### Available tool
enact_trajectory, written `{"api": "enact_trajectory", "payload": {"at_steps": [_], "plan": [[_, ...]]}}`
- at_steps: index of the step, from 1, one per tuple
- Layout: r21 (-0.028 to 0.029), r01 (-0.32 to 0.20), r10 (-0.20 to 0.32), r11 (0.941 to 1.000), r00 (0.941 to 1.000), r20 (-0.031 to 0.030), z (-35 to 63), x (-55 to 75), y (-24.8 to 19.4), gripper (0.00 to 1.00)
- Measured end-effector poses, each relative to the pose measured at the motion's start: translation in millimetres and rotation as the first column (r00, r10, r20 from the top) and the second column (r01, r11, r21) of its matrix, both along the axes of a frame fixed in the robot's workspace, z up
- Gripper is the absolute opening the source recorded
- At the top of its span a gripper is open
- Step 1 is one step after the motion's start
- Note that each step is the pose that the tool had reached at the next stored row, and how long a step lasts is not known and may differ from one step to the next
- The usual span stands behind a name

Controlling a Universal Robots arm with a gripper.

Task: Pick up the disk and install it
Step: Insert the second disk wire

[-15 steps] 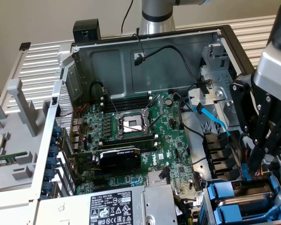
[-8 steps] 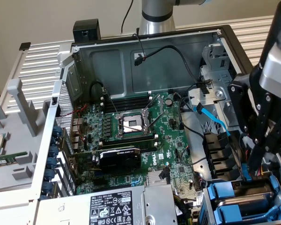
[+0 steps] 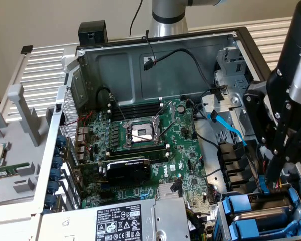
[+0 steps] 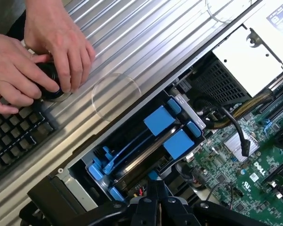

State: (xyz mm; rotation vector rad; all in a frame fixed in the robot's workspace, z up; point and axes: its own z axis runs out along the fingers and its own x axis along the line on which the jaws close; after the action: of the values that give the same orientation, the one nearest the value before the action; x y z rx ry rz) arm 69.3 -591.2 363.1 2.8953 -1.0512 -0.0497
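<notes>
While the shut claw [image 4: 155,200] hovers, blue plastic-framed disk [image 4: 153,141] sits bayed.

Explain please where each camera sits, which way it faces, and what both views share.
Exterior view: off the arm, above, looking down into the open computer case; the arm shows at the exterior view's right.
Wrist view: on the wrist, looking down past the shut gripper; a person's hands rest nearby.
Shared: blue drive carriers and motherboard.

Green motherboard [image 3: 140,145] with empty processor socket [image 3: 142,132], black graphics card [image 3: 128,169], blue cable [image 3: 230,128].
</notes>
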Motion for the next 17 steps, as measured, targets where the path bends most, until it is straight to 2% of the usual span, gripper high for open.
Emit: {"api": "enact_trajectory", "payload": {"at_steps": [3, 5, 7, 11, 17], "plan": [[0.0001, -0.024, 0.024, 0.9997, 0.9997, -0.0086, 0.9, 0.0, 1.8, 0.11], [0.0004, -0.042, 0.042, 0.9991, 0.9990, -0.0123, 1.1, 0.1, 3.1, 0.11], [0.0004, -0.067, 0.067, 0.9978, 0.9977, -0.0131, 1.2, 0.1, 3.5, 0.11], [0.0002, -0.132, 0.132, 0.9913, 0.9912, -0.0131, 1.3, 0.1, 3.9, 0.11], [0.0014, -0.165, 0.165, 0.9864, 0.9862, -0.0152, 2.3, 0.9, 7.4, 0.11]]}}
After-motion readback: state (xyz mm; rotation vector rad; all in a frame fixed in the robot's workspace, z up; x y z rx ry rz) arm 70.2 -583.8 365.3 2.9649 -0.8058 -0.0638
